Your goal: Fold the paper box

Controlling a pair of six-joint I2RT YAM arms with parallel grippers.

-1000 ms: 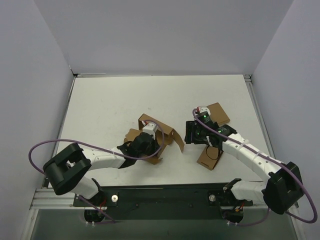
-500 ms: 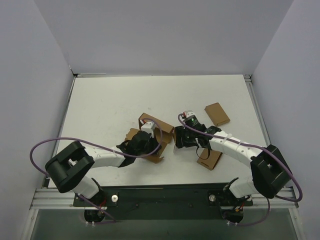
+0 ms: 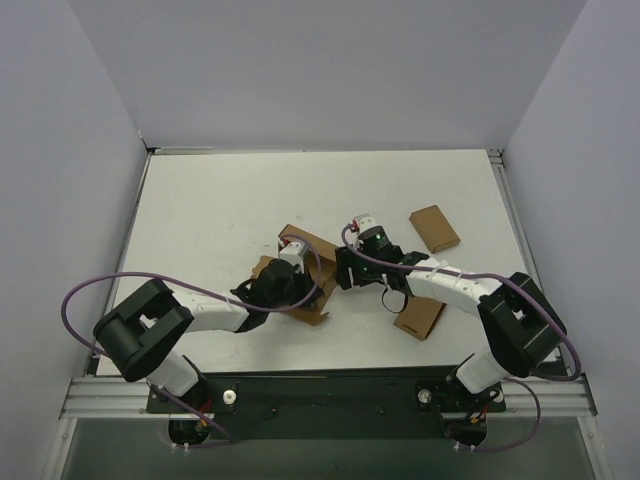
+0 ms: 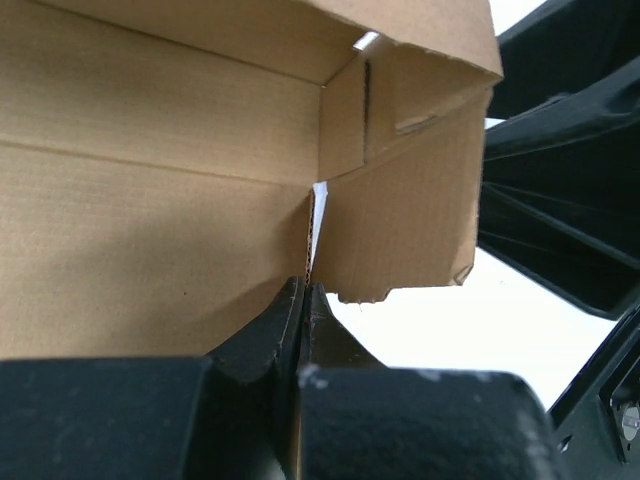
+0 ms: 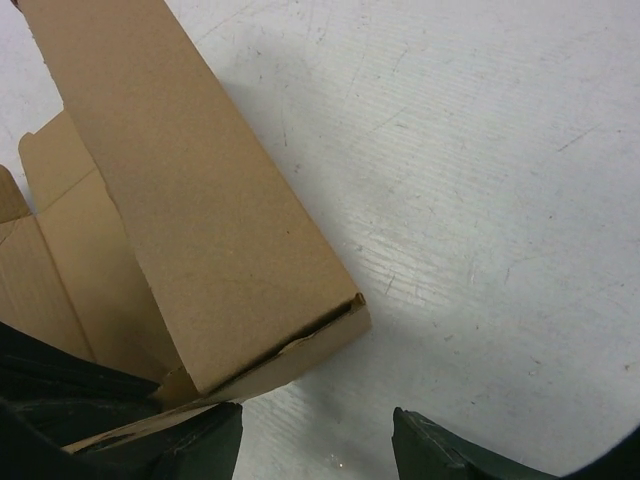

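White table (image 3: 220,200): arms angled inward; L tool (image 4: 303,300) pinches paper box (image 3: 298,240); R tool (image 5: 315,437) wide.

Brown paper box (image 3: 300,240), partly folded

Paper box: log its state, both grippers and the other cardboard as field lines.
paper box: partly folded, walls raised, mid-table
left gripper: shut, pinching the edge of a box wall
right gripper: open, at the box's right side, with a flap next to one finger; contact unclear
far cardboard piece: lying flat, right of the box, apart from it
near cardboard piece: lying flat, partly under the right arm
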